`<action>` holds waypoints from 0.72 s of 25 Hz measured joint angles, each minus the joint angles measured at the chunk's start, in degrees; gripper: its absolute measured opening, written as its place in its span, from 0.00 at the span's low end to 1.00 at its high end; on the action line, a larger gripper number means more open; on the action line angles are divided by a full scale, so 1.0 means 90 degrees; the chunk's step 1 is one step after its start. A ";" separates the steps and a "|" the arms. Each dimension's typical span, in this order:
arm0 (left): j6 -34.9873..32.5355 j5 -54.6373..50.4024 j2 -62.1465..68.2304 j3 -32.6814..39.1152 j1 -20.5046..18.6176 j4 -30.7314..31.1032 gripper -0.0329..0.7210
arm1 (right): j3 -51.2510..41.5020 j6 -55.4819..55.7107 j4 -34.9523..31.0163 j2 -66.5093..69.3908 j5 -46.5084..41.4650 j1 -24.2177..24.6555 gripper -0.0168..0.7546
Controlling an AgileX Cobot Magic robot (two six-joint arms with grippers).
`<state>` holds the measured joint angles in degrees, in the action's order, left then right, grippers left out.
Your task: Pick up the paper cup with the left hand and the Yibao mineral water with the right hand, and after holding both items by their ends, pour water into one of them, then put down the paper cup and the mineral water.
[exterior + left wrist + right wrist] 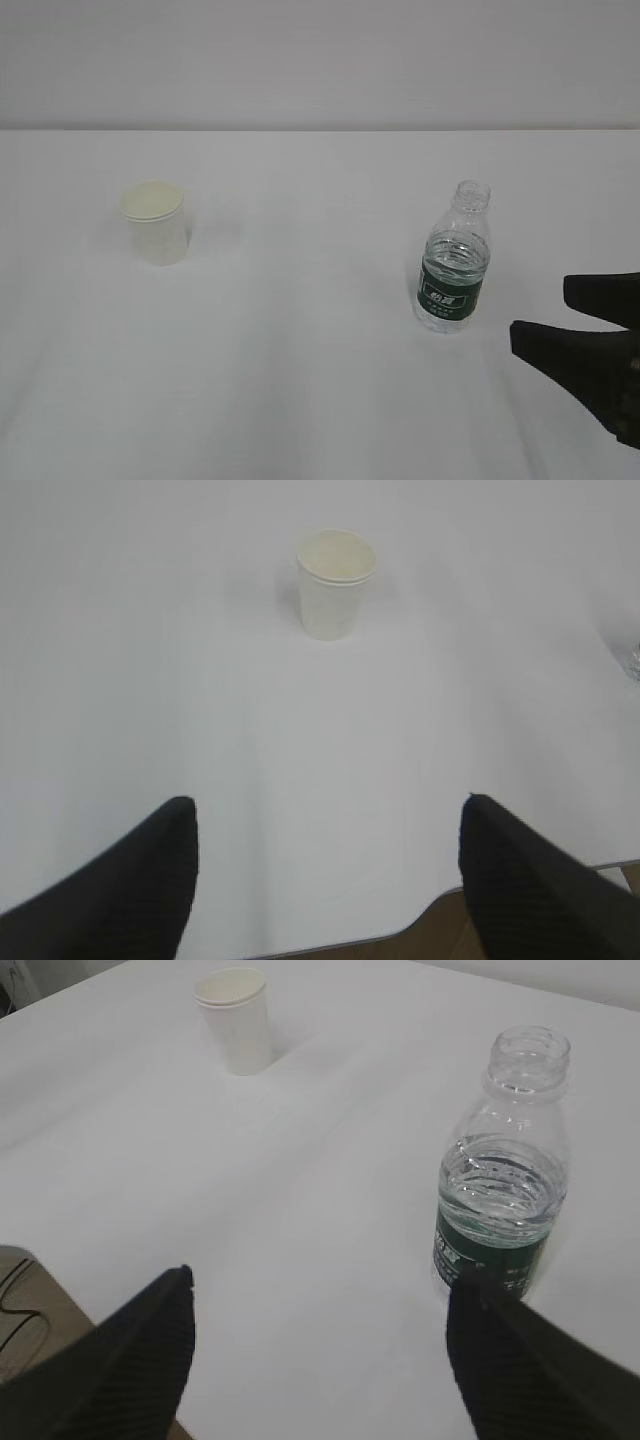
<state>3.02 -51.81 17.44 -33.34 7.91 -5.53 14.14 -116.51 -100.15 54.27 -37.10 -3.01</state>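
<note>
While your right tool [318,1340] gaped wide near the Yibao mineral water [503,1175], your left tool [325,870] stood wide, well short of the paper cup [335,584].

One paper cup [154,222] — one Yibao mineral water [454,262] — both standing.

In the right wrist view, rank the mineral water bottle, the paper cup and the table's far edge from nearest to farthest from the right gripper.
1. Yibao mineral water: upright, beside the right gripper's right-hand finger.
2. Paper cup: upright, well beyond, toward the upper left.
3. Table's far edge: behind both, along the top right.
</note>
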 joint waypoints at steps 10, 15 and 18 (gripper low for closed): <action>0.0000 0.0000 0.0000 0.0000 0.0000 0.0000 0.79 | 0.0000 0.0024 0.0000 0.0000 -0.0072 0.0000 0.79; 0.0000 0.0000 0.0000 0.0000 0.0000 0.0000 0.79 | 0.0000 0.0073 0.0035 0.0000 -0.0083 0.0000 0.79; 0.0000 0.0000 0.0000 0.0000 0.0000 0.0000 0.79 | 0.0051 0.0603 0.0470 -0.0083 0.0073 0.0000 0.79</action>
<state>3.02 -51.81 17.44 -33.34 7.91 -5.53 14.60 -111.08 -95.92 53.52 -36.44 -3.01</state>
